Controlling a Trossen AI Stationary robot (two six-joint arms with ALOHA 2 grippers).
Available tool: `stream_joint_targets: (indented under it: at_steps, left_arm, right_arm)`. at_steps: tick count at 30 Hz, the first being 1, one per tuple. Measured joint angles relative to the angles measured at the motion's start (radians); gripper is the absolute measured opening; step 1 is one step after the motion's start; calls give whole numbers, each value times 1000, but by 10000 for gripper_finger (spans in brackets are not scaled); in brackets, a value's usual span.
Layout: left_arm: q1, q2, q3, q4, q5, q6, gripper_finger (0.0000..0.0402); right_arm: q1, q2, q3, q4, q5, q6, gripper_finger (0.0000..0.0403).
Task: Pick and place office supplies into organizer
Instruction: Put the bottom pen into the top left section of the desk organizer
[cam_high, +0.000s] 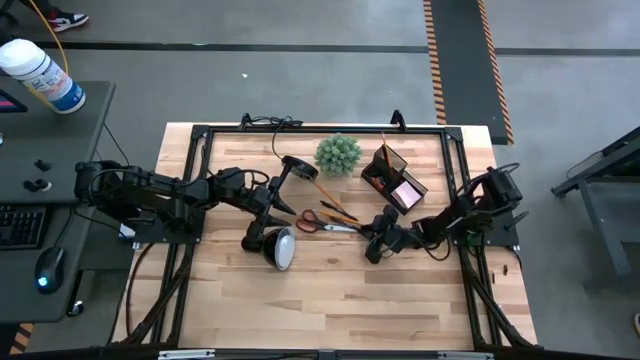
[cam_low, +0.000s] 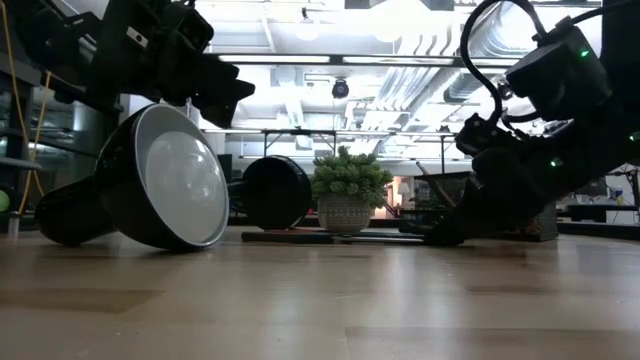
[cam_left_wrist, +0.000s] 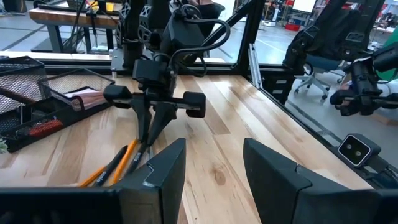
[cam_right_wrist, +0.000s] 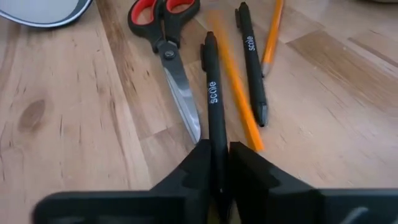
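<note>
Right wrist view: right claw pinches the near end of one slim black plastic pen lying flat on the pale wooden tabletop. It is likely light, stiff and slick; best held mid-barrel. Beside the claw: one pair of red-handled steel scissors, one further black pen, two orange pencils. Dark mesh organizer sits beyond. Left claw hovers spread.

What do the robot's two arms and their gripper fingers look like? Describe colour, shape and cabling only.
Both arms are black and jointed, with black cables looping along them. The left gripper has broad, angular matte-black fingers. The right gripper has similar dark wedge-shaped fingers. No markings show on either.
</note>
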Motion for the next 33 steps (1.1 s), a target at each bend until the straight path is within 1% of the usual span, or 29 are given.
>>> stream_joint_targets:
  at_steps: [1, 2, 12, 16, 23, 27, 33]
  left_arm:
    - [0, 0, 0, 1, 0, 0, 147]
    - [0, 0, 0, 1, 0, 0, 147]
    - [0, 0, 0, 3, 0, 2, 147]
    - [0, 0, 0, 2, 0, 3, 147]
    - [0, 0, 0, 2, 0, 3, 147]
    - [0, 0, 0, 4, -1, 3, 147]
    - [0, 0, 0, 38, -3, 4, 147]
  right_arm:
    - [0, 0, 0, -4, -4, 0, 27]
    - [0, 0, 0, -5, -6, 0, 24]
    - [27, 3, -1, 24, 37, -12, 25]
    - [49, -17, -4, 19, 61, -25, 25]
    - [86, -117, -4, -22, 144, -75, 25]
    - [107, -201, -4, -64, 202, -106, 25]
    - [139, -333, -4, -12, 297, -275, 25]
